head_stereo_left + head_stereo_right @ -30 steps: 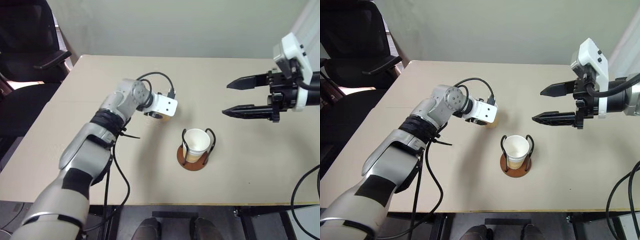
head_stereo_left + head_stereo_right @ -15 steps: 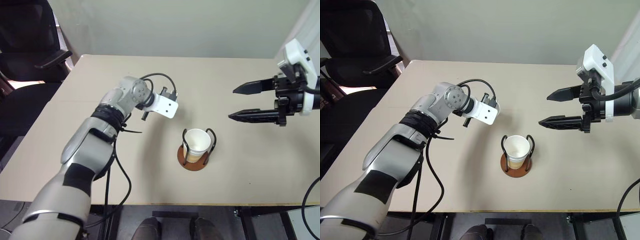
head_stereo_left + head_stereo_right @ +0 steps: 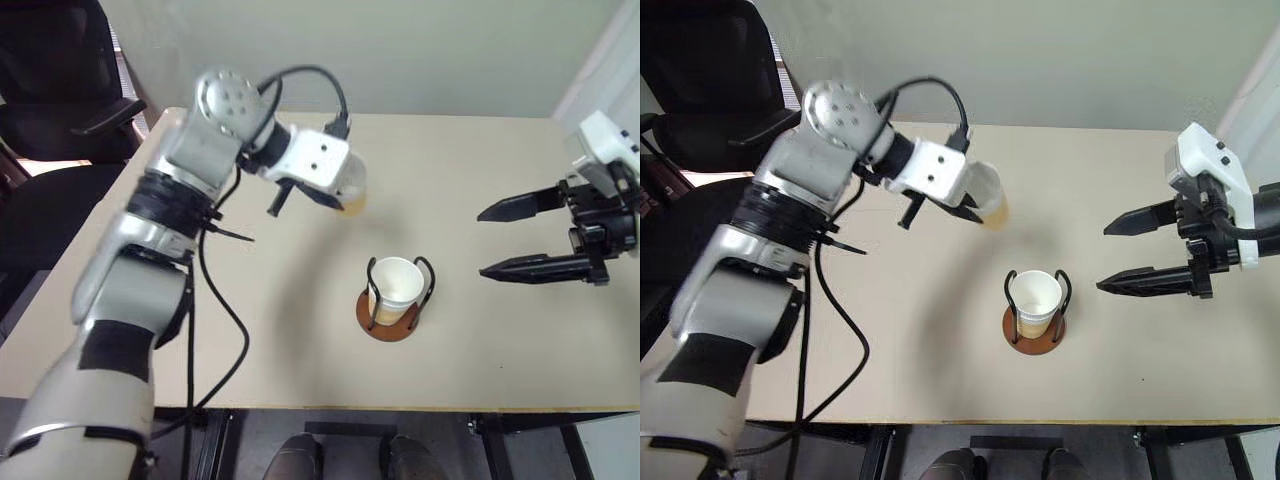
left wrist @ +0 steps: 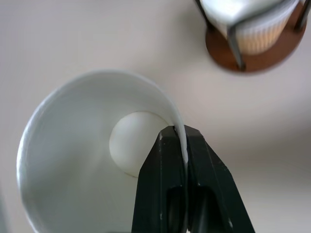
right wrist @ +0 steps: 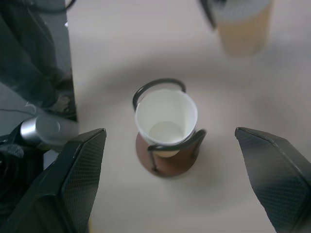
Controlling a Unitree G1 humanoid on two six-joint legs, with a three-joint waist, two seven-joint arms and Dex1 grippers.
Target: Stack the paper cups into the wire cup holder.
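Left claw (image 4: 179,141) pinches rim of paper cup (image 3: 986,195), held above table (image 3: 300,350). Right claw (image 3: 1125,252) spread wide, empty, beside wire cup holder (image 3: 1034,322) with nested cup (image 3: 1032,297).

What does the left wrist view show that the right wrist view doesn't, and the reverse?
Left wrist view: the left hand pinching the rim of a held paper cup, and that cup's white inside. Right wrist view: the right hand with fingers wide apart, the held cup's tan outer wall, and dark trouser legs beside the table. Both: the wire cup holder with a cup standing in it.
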